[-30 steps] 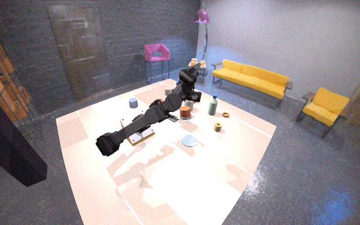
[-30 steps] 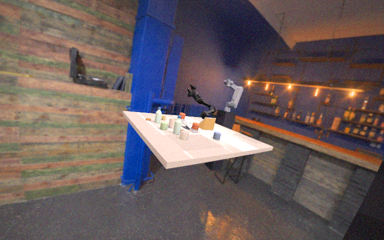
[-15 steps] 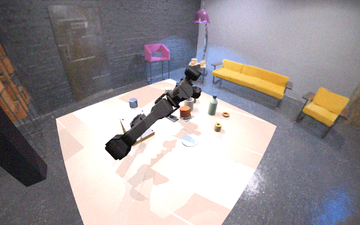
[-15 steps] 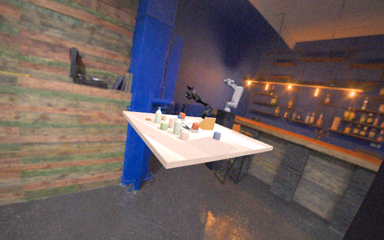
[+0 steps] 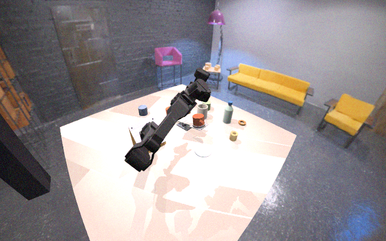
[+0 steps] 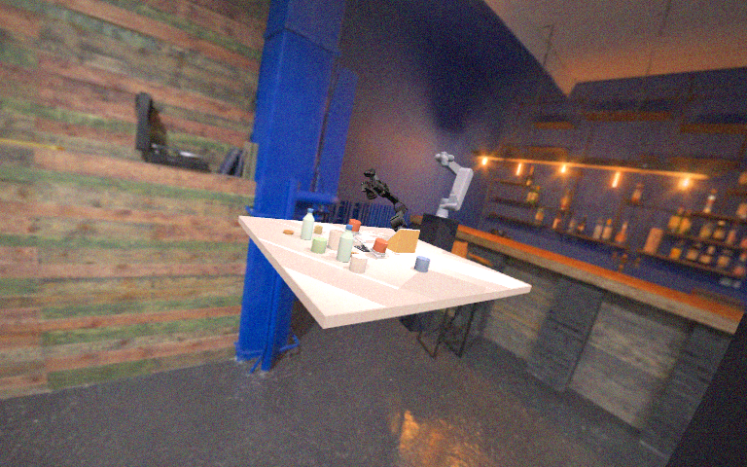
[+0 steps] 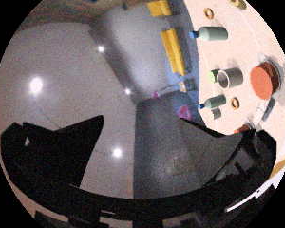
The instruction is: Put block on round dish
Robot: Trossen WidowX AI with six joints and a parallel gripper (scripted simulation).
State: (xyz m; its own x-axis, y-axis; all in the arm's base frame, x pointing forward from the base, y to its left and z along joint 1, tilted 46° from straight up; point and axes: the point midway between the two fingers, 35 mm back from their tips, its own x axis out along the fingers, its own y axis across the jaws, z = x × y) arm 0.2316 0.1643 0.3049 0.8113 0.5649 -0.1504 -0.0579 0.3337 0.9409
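The black arm's fingers (image 5: 201, 74) stood spread wide, gripping nothing, raised above the pale pink table (image 5: 171, 191). One orange-red cylindrical cup (image 5: 198, 120) stood at 6 o'clock of them on the small balance; the flat white round dish (image 5: 202, 151) lay farther toward 6 o'clock.

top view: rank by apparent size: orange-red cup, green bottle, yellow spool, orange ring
1. Green bottle, tallest of the four.
2. Orange-red cup, shorter but wider; close to the bottle in overall area, so treat 1 and 2 as near.
3. Yellow spool.
4. Orange ring, smallest and flat.
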